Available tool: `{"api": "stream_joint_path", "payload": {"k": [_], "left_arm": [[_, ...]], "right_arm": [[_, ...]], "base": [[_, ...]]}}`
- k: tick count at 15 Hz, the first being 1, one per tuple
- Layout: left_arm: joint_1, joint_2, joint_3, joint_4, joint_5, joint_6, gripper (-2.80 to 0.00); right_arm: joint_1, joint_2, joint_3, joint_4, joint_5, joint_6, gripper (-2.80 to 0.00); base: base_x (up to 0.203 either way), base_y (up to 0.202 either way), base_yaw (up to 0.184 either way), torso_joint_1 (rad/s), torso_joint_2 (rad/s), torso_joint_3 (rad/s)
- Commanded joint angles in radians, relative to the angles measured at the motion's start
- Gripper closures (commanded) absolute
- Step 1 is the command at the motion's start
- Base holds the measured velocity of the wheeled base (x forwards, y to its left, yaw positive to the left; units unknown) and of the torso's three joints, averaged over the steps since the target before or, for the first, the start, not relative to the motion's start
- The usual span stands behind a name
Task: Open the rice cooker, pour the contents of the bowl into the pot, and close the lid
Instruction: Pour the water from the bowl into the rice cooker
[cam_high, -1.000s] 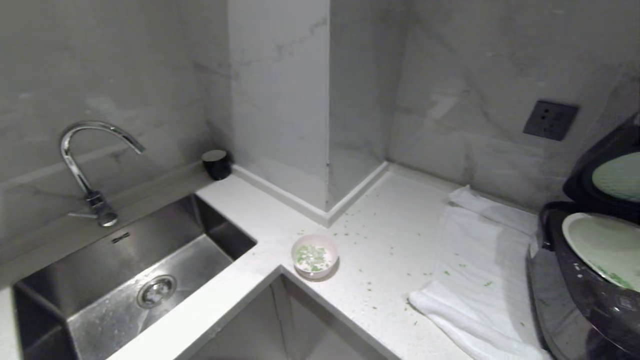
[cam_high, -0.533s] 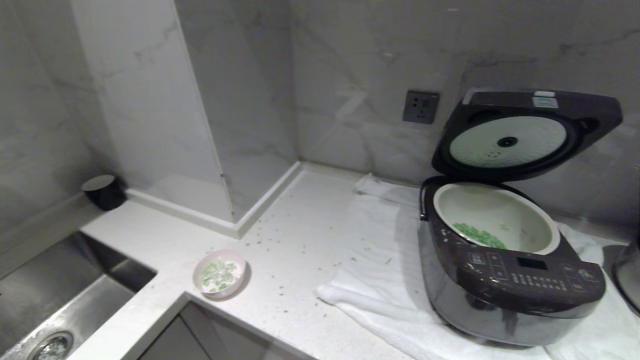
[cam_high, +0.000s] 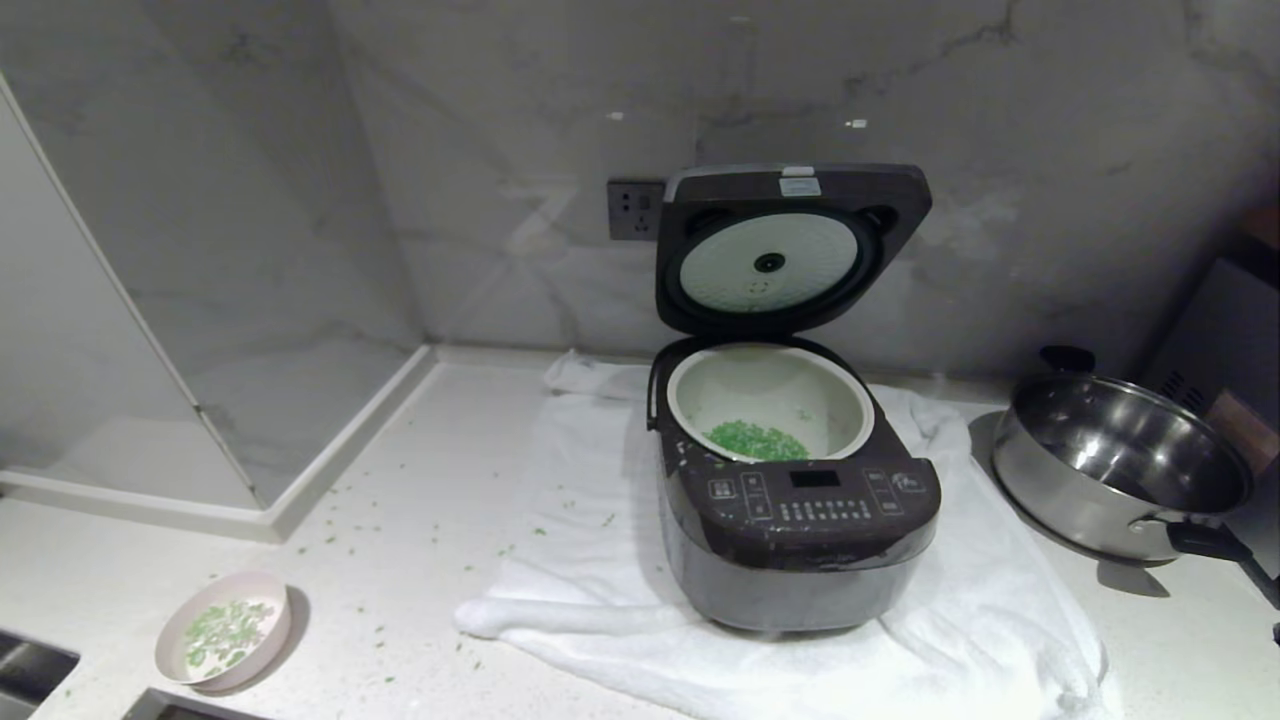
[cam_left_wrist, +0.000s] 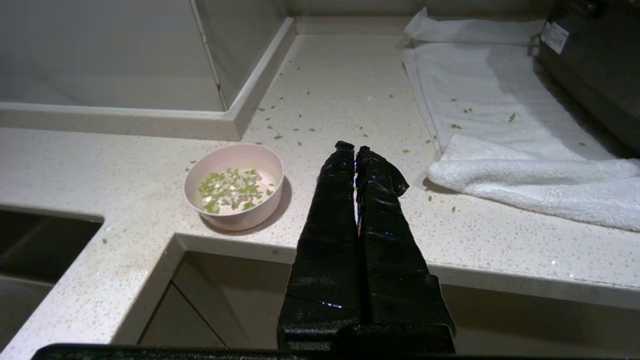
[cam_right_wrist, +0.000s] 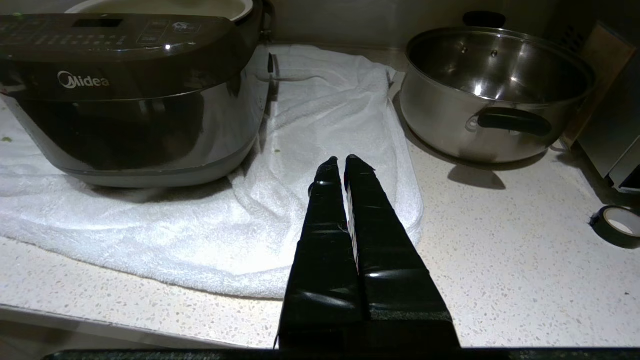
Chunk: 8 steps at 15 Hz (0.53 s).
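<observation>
Jaws of both grippers pressed together, empty. Pink bowl (cam_left_wrist: 233, 185) on worktop (cam_left_wrist: 350, 95) looks light, rigid, smooth; gripping its thin rim probably suits best.

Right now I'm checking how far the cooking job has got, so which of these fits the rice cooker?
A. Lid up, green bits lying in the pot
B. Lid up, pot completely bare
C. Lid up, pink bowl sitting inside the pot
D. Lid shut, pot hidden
A: the lid stands raised behind the rice cooker, and chopped green bits lie in the white-rimmed pot.
</observation>
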<state>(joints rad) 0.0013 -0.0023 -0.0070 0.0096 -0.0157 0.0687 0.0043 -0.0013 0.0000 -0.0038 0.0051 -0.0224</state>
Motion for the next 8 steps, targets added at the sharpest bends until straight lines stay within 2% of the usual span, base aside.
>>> {"api": "stream_joint_path", "payload": {"k": [1, 4, 8], "left_arm": [[0.000, 0.001, 0.001, 0.000, 0.005, -0.001, 0.00], [0.000, 0.001, -0.001, 0.000, 0.008, -0.018, 0.00], [0.000, 0.001, -0.001, 0.003, 0.003, -0.003, 0.00]], "right_arm": [[0.000, 0.000, 0.002, -0.001, 0.001, 0.002, 0.00], [0.000, 0.001, 0.002, -0.001, 0.000, 0.004, 0.00], [0.000, 0.001, 0.002, -0.001, -0.001, 0.004, 0.00]], "base": [[0.000, 0.000, 0.000, 0.000, 0.00, 0.000], [0.000, 0.000, 0.000, 0.000, 0.00, 0.000], [0.013, 0.000, -0.001, -0.002, 0.00, 0.001]]}}
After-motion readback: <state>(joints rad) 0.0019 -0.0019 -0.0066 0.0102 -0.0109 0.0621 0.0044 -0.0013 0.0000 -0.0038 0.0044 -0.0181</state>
